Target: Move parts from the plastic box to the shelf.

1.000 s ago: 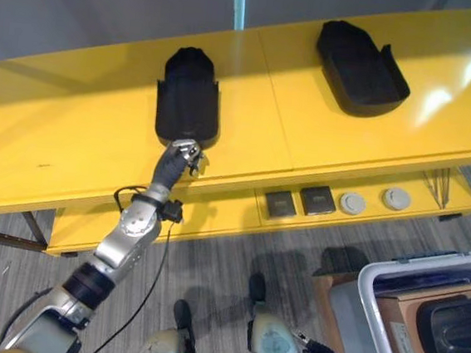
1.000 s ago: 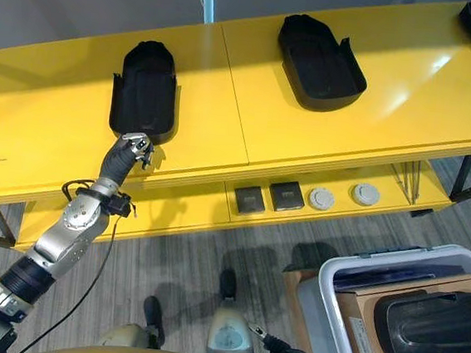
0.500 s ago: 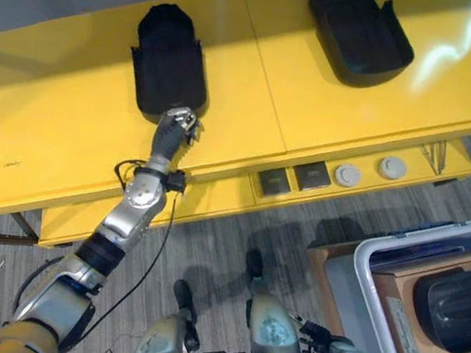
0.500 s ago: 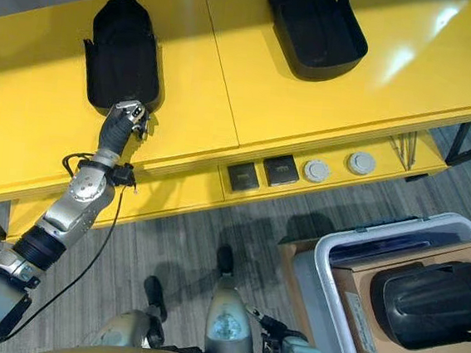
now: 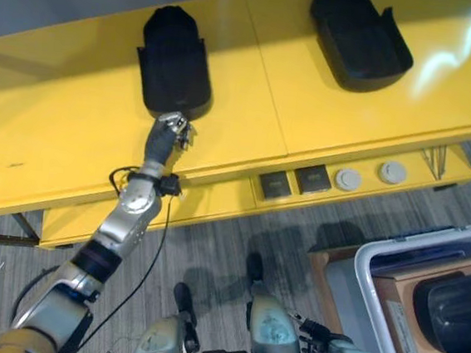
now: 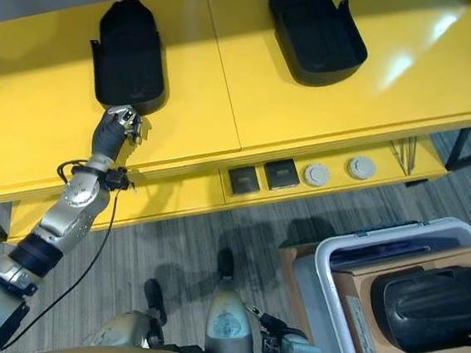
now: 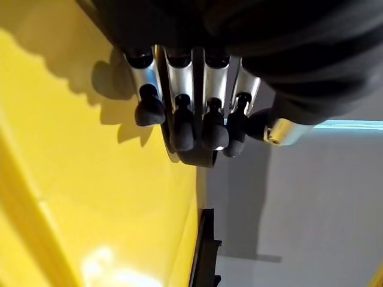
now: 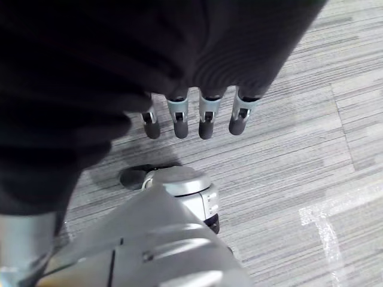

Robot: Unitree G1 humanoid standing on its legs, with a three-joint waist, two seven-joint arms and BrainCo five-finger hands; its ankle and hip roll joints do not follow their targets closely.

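A black part (image 5: 174, 72) lies on the yellow shelf (image 5: 71, 148), toward its left end, its near end short of the front edge. The left hand (image 5: 170, 130) is at that part's near end, fingers (image 7: 179, 119) closed and gripping it. A second black part (image 5: 359, 38) lies well apart, further right. The right hand (image 8: 197, 113) hangs low over the floor, fingers relaxed. Another part (image 6: 431, 308) sits in the plastic box (image 6: 327, 260) at lower right.

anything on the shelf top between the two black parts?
Nothing: between the left black part and the right black part the yellow shelf is bare but for its panel seam, seen in both eye views.
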